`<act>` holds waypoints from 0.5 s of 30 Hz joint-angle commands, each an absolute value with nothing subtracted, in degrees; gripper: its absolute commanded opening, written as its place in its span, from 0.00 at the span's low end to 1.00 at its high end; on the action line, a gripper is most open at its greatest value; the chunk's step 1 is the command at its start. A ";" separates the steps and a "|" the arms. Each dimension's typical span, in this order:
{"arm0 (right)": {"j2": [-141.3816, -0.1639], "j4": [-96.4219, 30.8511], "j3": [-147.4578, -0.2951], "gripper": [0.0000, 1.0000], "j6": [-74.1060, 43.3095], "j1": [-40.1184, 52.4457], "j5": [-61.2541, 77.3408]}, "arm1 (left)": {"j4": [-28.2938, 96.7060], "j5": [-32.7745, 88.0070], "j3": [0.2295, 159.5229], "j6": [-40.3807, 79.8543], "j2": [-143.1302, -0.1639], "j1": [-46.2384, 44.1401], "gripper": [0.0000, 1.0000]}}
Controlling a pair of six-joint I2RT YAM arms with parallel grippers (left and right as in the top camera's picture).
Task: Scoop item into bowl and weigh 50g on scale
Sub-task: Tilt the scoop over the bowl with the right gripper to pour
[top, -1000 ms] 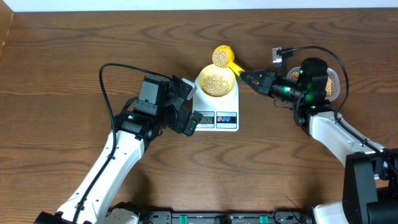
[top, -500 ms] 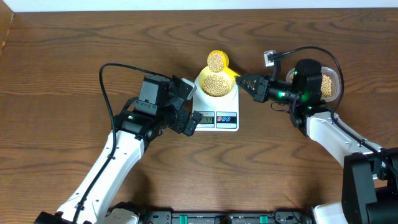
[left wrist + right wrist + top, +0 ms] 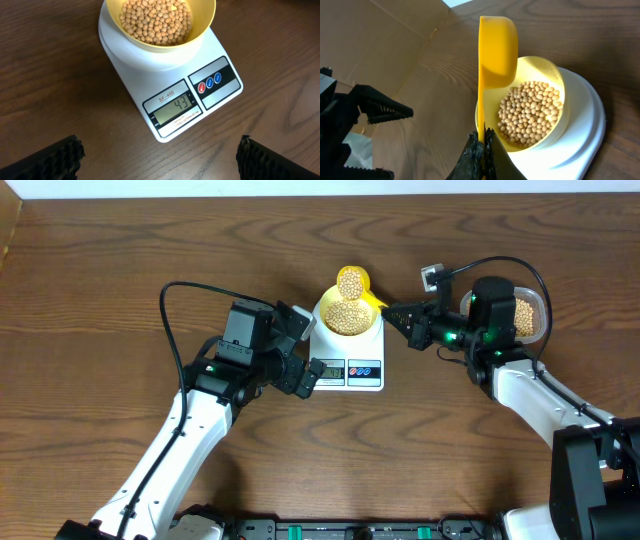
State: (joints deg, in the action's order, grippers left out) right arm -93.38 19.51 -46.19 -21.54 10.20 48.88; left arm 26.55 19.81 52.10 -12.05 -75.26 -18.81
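While the beans point(image 3: 157, 22) already lie as a heap in the bowl point(image 3: 202, 32), which stands on the platform of the scale point(image 3: 145, 80) in the middle of the table point(image 3: 100, 280), the step in hand is judged to be the topping-up of the portion. The scoop point(image 3: 351, 282) is held over the far rim of the bowl with a load of beans in its cup. Its handle is pinched from the right by the right gripper point(image 3: 390, 310), whose jaws are fully closed on it. The left gripper point(image 3: 303, 350) is placed just left of the scale, its jaws spread wide and nothing between them.

Probably only a part of the load is needed. The scoop should therefore be tilted slowly, a few beans at a time, and the pouring stopped once the target is shown.

The display point(image 3: 172, 107) can be read best in the left wrist view, where 43 is shown; from overhead it is much smaller. In the right wrist view the scoop is seen edge-on, turned on its side above the bowl, but its content is hidden. A tub point(image 3: 530, 315) of more beans at the far right is seen only from overhead.
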 commanded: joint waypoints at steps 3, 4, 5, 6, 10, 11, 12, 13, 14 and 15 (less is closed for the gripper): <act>-93.41 19.68 -46.33 0.01 -19.00 10.44 47.88 | 26.50 20.29 51.77 -12.38 -75.66 -18.55 1.00; -93.41 19.68 -46.33 0.01 -18.26 10.44 47.92 | 26.50 20.29 51.77 -12.38 -75.66 -18.55 1.00; -93.41 19.66 -46.33 0.01 -17.67 10.44 47.90 | 26.50 20.29 51.77 -12.38 -75.66 -18.55 1.00; -93.41 19.64 -46.33 0.01 -16.58 10.44 47.90 | 26.50 20.32 51.77 -12.38 -75.66 -18.55 1.00; -93.41 19.42 -46.33 0.01 -14.04 10.44 47.86 | 26.50 20.29 51.77 -12.36 -75.66 -18.55 1.00; -93.41 19.38 -46.33 0.01 -14.02 10.44 47.57 | 26.50 20.29 51.77 -12.38 -75.66 -18.55 1.00; -93.41 19.16 -46.33 0.01 -14.02 10.44 46.92 | 26.50 20.29 51.77 -12.36 -75.66 -18.55 1.00; -93.41 18.85 -46.33 0.01 -13.50 10.44 46.52 | 26.50 20.32 51.77 -12.36 -75.66 -18.55 1.00; -93.41 18.48 -46.33 0.01 -12.19 10.44 46.41 | 26.50 20.32 51.77 -12.38 -75.66 -18.55 1.00; -93.41 18.09 -46.33 0.01 -10.66 10.44 46.41 | 26.50 20.29 51.77 -12.38 -75.66 -18.55 1.00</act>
State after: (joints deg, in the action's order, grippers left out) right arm -93.38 18.65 -46.19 -15.44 10.20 47.24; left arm 26.55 19.81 52.10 -12.05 -75.26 -18.81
